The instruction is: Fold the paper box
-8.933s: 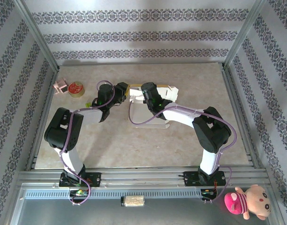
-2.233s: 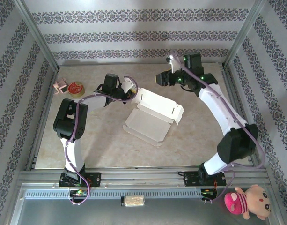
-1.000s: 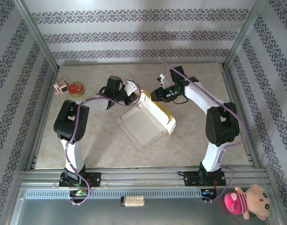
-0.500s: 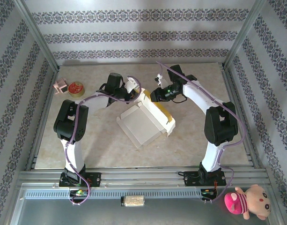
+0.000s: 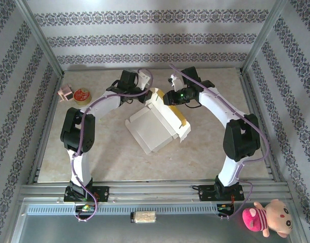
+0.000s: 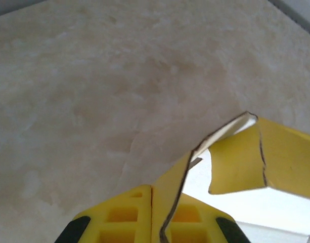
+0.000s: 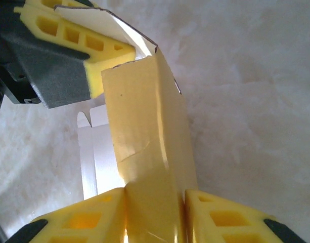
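The paper box (image 5: 150,130) lies half-raised in mid-table, white inner face up, with a yellow wall (image 5: 174,115) folded up on its right side. My left gripper (image 5: 148,93) is shut on a yellow corner flap (image 6: 167,195) at the box's far end, lifting it off the table. My right gripper (image 5: 169,98) meets it from the right. In the right wrist view its fingers (image 7: 220,212) flank the doubled yellow wall (image 7: 144,152). One of the left fingers (image 7: 69,33) shows there too, pinching the flap at the wall's far end.
A small round red tin (image 5: 82,95) and a pink block (image 5: 65,93) sit at the table's far left edge. A pink plush toy (image 5: 266,217) lies off the table at the near right. Metal frame rails border the beige tabletop (image 5: 210,152).
The left gripper has carried its flap a little way, tilting the box. The right gripper's fingers are now part open around the yellow wall.
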### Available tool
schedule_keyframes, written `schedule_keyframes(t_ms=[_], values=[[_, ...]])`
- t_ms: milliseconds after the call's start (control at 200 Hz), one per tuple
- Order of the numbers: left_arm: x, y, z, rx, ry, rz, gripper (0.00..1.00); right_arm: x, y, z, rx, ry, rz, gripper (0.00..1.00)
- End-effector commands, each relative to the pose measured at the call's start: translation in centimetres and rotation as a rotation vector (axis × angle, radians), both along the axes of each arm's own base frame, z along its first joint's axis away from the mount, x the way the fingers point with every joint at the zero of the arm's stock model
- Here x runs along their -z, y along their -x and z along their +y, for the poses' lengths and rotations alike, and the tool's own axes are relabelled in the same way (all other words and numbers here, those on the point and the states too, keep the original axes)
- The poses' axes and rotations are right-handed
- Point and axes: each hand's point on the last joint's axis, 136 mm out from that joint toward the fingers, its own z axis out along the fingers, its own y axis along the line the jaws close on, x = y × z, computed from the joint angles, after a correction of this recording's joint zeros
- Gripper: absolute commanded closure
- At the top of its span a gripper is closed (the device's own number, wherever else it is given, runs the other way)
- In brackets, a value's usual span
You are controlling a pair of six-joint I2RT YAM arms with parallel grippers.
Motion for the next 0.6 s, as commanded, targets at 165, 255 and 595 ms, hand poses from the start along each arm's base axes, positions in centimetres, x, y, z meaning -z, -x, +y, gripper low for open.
schedule_keyframes(t_ms=[165, 255, 595], values=[[0.8, 1.3, -2.0, -0.136, 0.172, 0.174, 0.97, 0.9, -0.1, -0.6, 0.062, 0.098, -0.064, 0.65], [2.1, 1.6, -2.0, -0.172, 0.211, 0.208, 0.94, 1.3, -0.2, -0.8, 0.068, 0.121, -0.078, 0.65], [5.1, 3.0, -1.6, -0.297, 0.329, 0.313, 0.95, 3.9, 0.8, -0.7, 0.021, 0.249, -0.125, 0.65]])
